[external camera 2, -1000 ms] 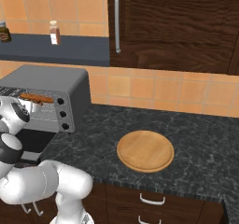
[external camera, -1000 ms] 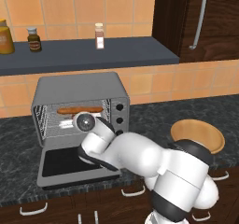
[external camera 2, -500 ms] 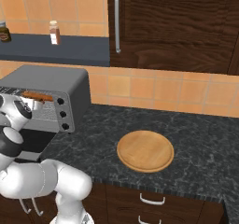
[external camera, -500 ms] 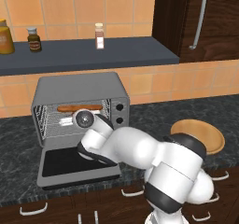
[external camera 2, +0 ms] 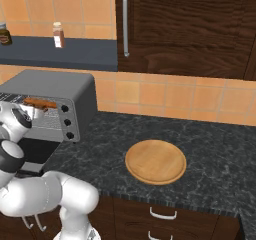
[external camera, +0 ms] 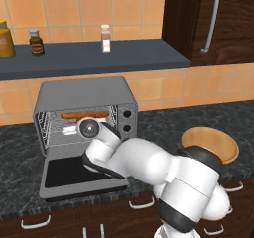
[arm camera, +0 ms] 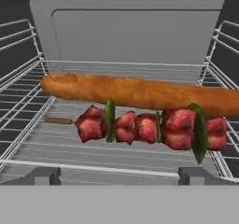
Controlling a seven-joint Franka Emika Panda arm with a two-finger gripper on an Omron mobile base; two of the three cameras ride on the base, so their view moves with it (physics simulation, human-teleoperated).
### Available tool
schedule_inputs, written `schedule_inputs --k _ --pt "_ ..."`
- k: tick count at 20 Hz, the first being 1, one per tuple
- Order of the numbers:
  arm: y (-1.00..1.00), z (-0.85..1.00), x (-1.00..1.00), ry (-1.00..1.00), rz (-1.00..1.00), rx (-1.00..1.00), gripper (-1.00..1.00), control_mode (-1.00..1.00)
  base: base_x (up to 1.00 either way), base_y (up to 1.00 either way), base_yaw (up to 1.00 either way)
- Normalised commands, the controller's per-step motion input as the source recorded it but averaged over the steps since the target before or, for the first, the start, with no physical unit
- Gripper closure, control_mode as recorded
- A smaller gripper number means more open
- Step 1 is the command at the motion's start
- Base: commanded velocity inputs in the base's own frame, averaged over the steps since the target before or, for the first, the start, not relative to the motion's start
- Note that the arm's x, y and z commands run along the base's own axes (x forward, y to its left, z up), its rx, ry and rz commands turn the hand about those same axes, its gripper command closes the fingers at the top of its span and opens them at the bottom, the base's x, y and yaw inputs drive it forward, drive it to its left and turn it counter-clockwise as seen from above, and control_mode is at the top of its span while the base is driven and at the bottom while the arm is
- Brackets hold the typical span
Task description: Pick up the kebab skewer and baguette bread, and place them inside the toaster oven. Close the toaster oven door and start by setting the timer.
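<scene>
Kebab skewer lies on the wire rack inside the toaster oven, red meat chunks strung with green pieces between them, its bare stick end poking out to the left in the hand view. Just behind it on the same rack lies the baguette bread, long and orange-brown, running nearly across the whole rack. The claw hangs just in front of the rack with its two tips spread wide apart, gripping nothing. In the left base view the baguette shows inside the oven opening, and the toaster oven door is dropped down flat onto the dark speckled desk, with the white arm reaching over it. Right of the opening sit the black knobs. Further right on the desk, well apart from the oven, rests a round wooden plate. Above, a dark shelf carries small jars.
</scene>
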Motion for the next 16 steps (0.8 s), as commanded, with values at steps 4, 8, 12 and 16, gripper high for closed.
schedule_inputs --k 4,8,12,16 --pt "0.00 0.02 -0.54 0.00 0.00 0.00 -1.00 -1.00 0.00 0.00 0.00" --pt "0.00 0.02 -0.63 0.00 0.00 0.00 -1.00 -1.00 0.00 0.00 0.00" --pt "0.01 0.03 -0.62 0.00 0.00 0.00 -1.00 -1.00 0.00 0.00 0.00" --pt "0.08 0.14 -0.61 0.05 0.00 0.00 -1.00 -1.00 0.00 0.00 0.00"
